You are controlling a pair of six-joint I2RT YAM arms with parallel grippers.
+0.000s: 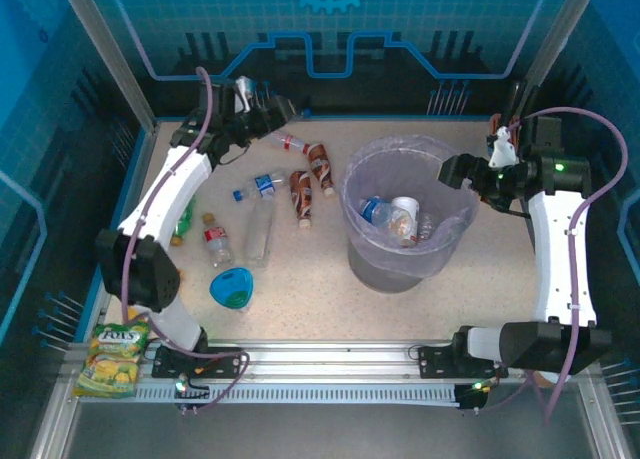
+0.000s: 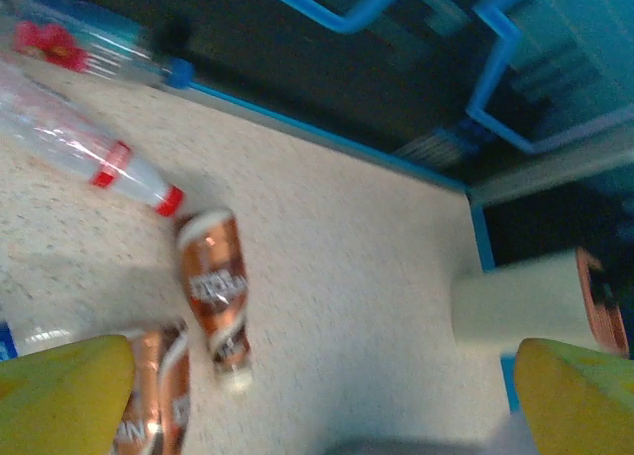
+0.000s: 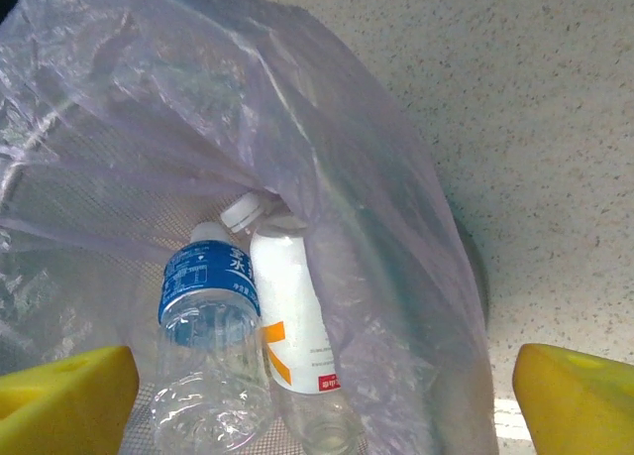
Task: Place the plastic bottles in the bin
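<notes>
Lilac film lines the bin (image 1: 385,264), which stands right of the table's middle. Through it we see two plastic bottles already lying inside, side by side: a blue-labelled bottle (image 3: 210,311) and a white bottle (image 3: 292,341). The right gripper (image 3: 322,386) hangs just above the rim, its yellow fingers spread wide with nothing between them.

Left of the bin, more bottles lie loose on the table (image 1: 330,279). Among them are a brown bottle (image 2: 213,296), a second brown bottle (image 2: 158,396) just beside it, a red-capped clear bottle (image 2: 99,153) beyond them, and a green bottle (image 1: 183,222) further left. The left gripper (image 2: 322,396) hovers over the far side, jaws wide apart and empty, with both brown ones off to its right and nearer the front.

We judge the step in hand to be the reach for the next bottle. The next move calls for lowering the left fingers astride the bottle at the back edge — across its width, clear of its neighbour — then closing and carrying it over the rim.
</notes>
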